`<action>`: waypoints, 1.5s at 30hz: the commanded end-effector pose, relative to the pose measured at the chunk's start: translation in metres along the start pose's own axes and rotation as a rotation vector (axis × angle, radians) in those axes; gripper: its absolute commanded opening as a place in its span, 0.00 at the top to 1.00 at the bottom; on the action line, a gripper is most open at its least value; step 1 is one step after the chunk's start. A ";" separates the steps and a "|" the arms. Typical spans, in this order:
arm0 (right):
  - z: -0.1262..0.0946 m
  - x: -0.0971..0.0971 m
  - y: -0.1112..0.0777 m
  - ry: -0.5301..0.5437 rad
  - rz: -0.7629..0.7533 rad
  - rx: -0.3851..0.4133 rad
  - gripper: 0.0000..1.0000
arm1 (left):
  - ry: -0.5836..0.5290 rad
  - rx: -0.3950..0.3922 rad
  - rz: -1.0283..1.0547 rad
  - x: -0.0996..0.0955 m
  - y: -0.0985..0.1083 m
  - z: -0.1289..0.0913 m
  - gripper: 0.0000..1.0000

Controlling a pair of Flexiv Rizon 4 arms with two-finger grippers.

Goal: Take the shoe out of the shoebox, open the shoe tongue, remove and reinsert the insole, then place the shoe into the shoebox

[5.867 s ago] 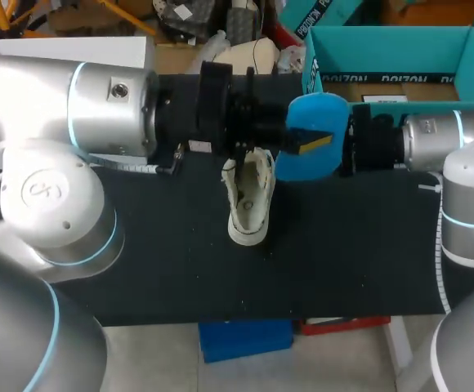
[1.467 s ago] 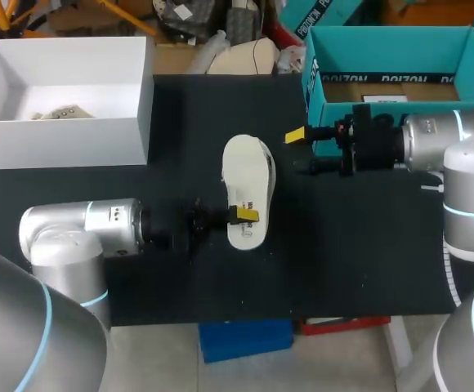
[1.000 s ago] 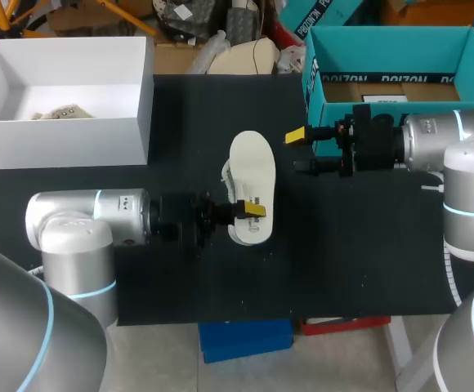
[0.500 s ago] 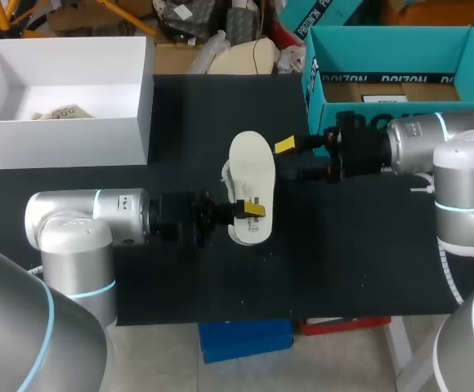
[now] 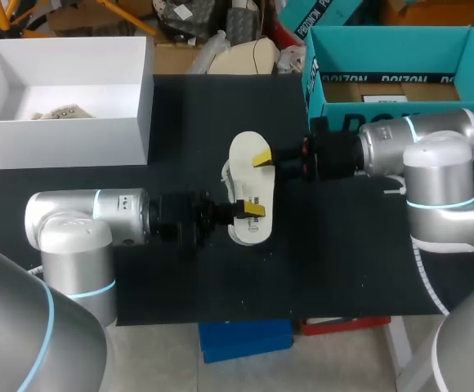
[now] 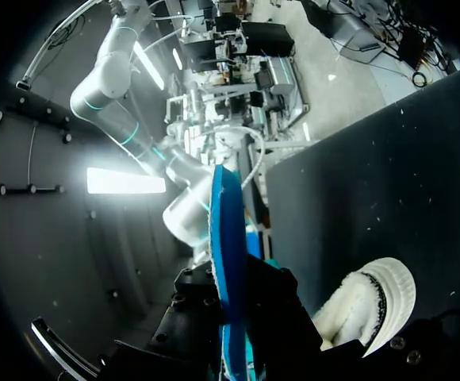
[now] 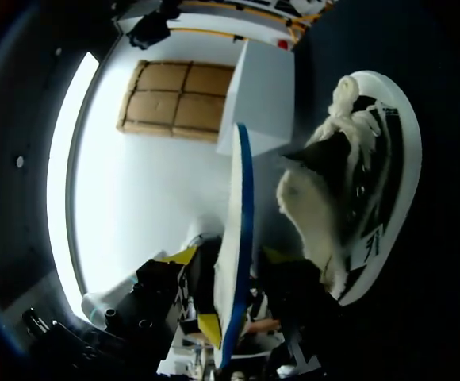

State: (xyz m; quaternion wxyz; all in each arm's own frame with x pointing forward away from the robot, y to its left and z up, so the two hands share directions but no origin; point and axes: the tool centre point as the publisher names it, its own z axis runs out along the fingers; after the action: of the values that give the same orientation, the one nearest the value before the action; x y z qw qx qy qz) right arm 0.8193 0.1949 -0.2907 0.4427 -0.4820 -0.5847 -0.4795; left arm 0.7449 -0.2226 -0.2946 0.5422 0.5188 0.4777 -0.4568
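Head view: the shoe [image 5: 249, 233] lies on the black bench [image 5: 343, 261], not in a box. The insole [image 5: 248, 167] sits tilted over the shoe. The left claw [image 5: 249, 212] grips the insole's near end. The right claw [image 5: 271, 163] is open, with one yellow tip over the insole. Far left of the shoe, the white box [image 5: 143, 98] holds a small pale scrap [image 5: 53, 113]. Far right of the shoe, the teal shoebox [image 5: 335, 57] holds brown card [image 5: 384, 90].

Left wrist view: the blue insole [image 6: 218, 238] stands edge-on, pinched in the claw. The shoe [image 6: 373, 305] is just beside it.

Right wrist view: the insole [image 7: 234, 238] is edge-on between the fingers, and the shoe [image 7: 357, 175] is beside it.
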 end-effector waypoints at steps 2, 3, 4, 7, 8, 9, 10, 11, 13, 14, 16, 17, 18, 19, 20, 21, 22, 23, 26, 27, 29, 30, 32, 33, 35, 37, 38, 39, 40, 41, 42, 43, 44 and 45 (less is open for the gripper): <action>0.004 -0.002 -0.001 -0.001 0.007 -0.002 0.61 | 0.006 -0.002 0.001 -0.001 -0.001 0.000 1.00; 0.004 -0.003 -0.002 -0.001 0.008 -0.001 0.61 | 0.006 -0.002 0.001 -0.001 -0.001 0.000 1.00; 0.005 -0.003 -0.002 0.000 0.008 -0.001 0.62 | 0.006 -0.002 0.001 -0.001 -0.001 0.000 1.00; 0.007 -0.003 -0.003 0.002 0.010 0.003 0.68 | 0.006 -0.002 0.001 -0.001 -0.001 0.000 1.00; 0.007 -0.003 -0.003 0.003 0.011 0.004 0.71 | 0.006 -0.002 0.001 -0.001 -0.001 0.000 1.00; 0.007 -0.004 -0.003 0.003 0.012 0.006 0.73 | 0.006 -0.002 0.001 -0.001 -0.001 0.000 1.00; 0.007 -0.004 -0.003 0.004 0.013 0.007 0.75 | 0.006 -0.002 0.001 -0.001 -0.001 0.000 1.00; 0.007 -0.004 -0.003 0.004 0.014 0.009 0.79 | 0.006 -0.002 0.001 -0.001 -0.001 0.000 1.00; 0.008 -0.004 -0.002 -0.009 0.021 0.022 1.00 | 0.006 -0.002 0.001 -0.001 -0.001 0.000 1.00; 0.008 -0.004 -0.002 -0.009 0.021 0.022 1.00 | 0.006 -0.002 0.001 -0.001 -0.001 0.000 1.00; 0.008 -0.004 -0.002 -0.009 0.021 0.022 1.00 | 0.006 -0.002 0.001 -0.001 -0.001 0.000 1.00; 0.008 -0.004 -0.002 -0.009 0.021 0.022 1.00 | 0.006 -0.002 0.001 -0.001 -0.001 0.000 1.00; 0.008 -0.004 -0.002 -0.009 0.021 0.022 1.00 | 0.006 -0.002 0.001 -0.001 -0.001 0.000 1.00; 0.008 -0.004 -0.002 -0.009 0.021 0.022 1.00 | 0.006 -0.002 0.001 -0.001 -0.001 0.000 1.00; 0.008 -0.004 -0.002 -0.009 0.021 0.022 1.00 | 0.006 -0.002 0.001 -0.001 -0.001 0.000 1.00; 0.008 -0.004 -0.002 -0.009 0.021 0.022 1.00 | 0.006 -0.002 0.001 -0.001 -0.001 0.000 1.00; 0.008 -0.004 -0.002 -0.009 0.021 0.022 1.00 | 0.039 -0.039 0.008 -0.002 0.000 -0.001 0.58; 0.008 -0.004 -0.002 -0.009 0.021 0.022 1.00 | 0.044 -0.053 0.034 -0.005 0.001 -0.003 0.00; 0.008 -0.004 -0.002 -0.009 0.021 0.022 1.00 | 0.175 -0.101 0.110 -0.016 -0.001 -0.015 0.00; 0.008 -0.004 -0.002 -0.009 0.021 0.022 1.00 | 0.237 -0.109 0.139 -0.020 -0.002 -0.020 0.00; 0.008 -0.004 -0.002 -0.009 0.021 0.022 1.00 | 0.364 -0.115 0.186 -0.027 -0.003 -0.031 0.00; 0.008 -0.004 -0.002 -0.009 0.021 0.022 1.00 | 0.440 -0.121 0.210 -0.029 -0.004 -0.037 0.00; 0.008 -0.004 -0.002 -0.009 0.021 0.022 1.00 | 0.601 -0.122 0.280 -0.034 -0.005 -0.049 0.00; 0.008 -0.004 -0.002 -0.009 0.021 0.022 1.00 | 0.690 -0.119 0.327 -0.036 -0.006 -0.054 0.00; 0.008 -0.004 -0.002 -0.009 0.021 0.022 1.00 | 0.814 -0.117 0.376 -0.043 -0.009 -0.063 0.00; 0.008 -0.004 -0.002 -0.009 0.021 0.022 1.00 | 0.948 -0.124 0.446 -0.051 -0.013 -0.067 0.00; 0.008 -0.004 -0.002 -0.009 0.021 0.022 1.00 | 1.024 -0.128 0.499 -0.053 -0.014 -0.067 0.00; 0.008 -0.004 -0.002 -0.009 0.021 0.022 1.00 | 1.077 -0.141 0.532 -0.056 -0.015 -0.067 0.00; 0.008 -0.004 -0.002 -0.009 0.021 0.022 1.00 | 1.161 -0.158 0.591 -0.059 -0.016 -0.066 0.00; 0.008 -0.004 -0.002 -0.009 0.021 0.022 1.00 | 1.232 -0.174 0.639 -0.061 -0.018 -0.065 0.00; 0.008 -0.004 -0.002 -0.009 0.021 0.022 1.00 | 1.303 -0.180 0.677 -0.063 -0.019 -0.064 0.00; 0.008 -0.004 -0.002 -0.009 0.021 0.022 1.00 | 1.343 -0.184 0.700 -0.064 -0.021 -0.063 0.00; 0.008 -0.004 -0.002 -0.009 0.021 0.022 1.00 | 1.360 -0.183 0.721 -0.067 -0.022 -0.061 0.00; 0.008 -0.004 -0.002 -0.009 0.021 0.022 1.00 | 1.374 -0.168 0.737 -0.069 -0.025 -0.058 0.00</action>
State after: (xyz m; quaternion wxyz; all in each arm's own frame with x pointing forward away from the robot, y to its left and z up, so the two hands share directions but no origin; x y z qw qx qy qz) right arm 0.8177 0.2016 -0.2961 0.4504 -0.4850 -0.5867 -0.4665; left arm 0.7182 -0.1655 -0.2393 0.5173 0.6567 0.5061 -0.2120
